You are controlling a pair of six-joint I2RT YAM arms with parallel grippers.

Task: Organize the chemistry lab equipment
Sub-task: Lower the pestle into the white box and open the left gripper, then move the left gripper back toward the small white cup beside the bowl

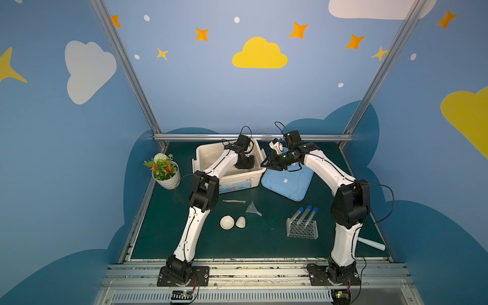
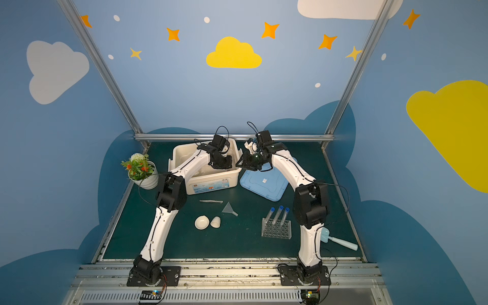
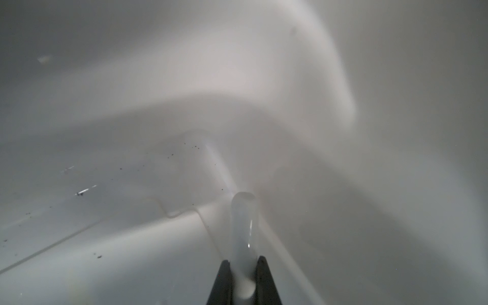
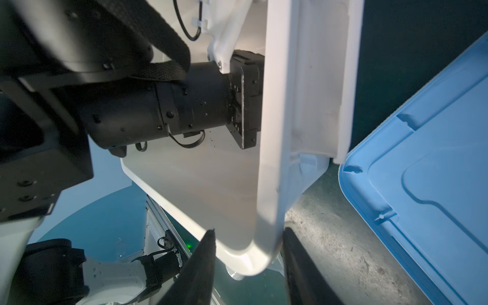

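My left gripper (image 3: 244, 261) reaches down inside the white bin (image 1: 211, 150) and is shut on a white pestle (image 3: 243, 224), whose rounded tip points at the bin floor. My right gripper (image 4: 248, 232) sits at the bin's near right corner with its jaws closed on the rim (image 4: 272, 158), one finger inside and one outside. On the green mat lie metal tweezers (image 1: 233, 201), a clear funnel (image 1: 253, 208), a white bowl (image 1: 227, 222) and a white cup (image 1: 240, 221) on its side. Three blue-capped test tubes (image 1: 306, 214) stand tilted in the clear rack (image 1: 302, 229).
The bin's blue lid (image 1: 287, 182) lies flat just right of the bin, under my right wrist. A potted plant (image 1: 165, 171) stands at the left edge. A pale blue scoop (image 2: 339, 240) lies behind the right arm's base. Metal frame rails border the mat.
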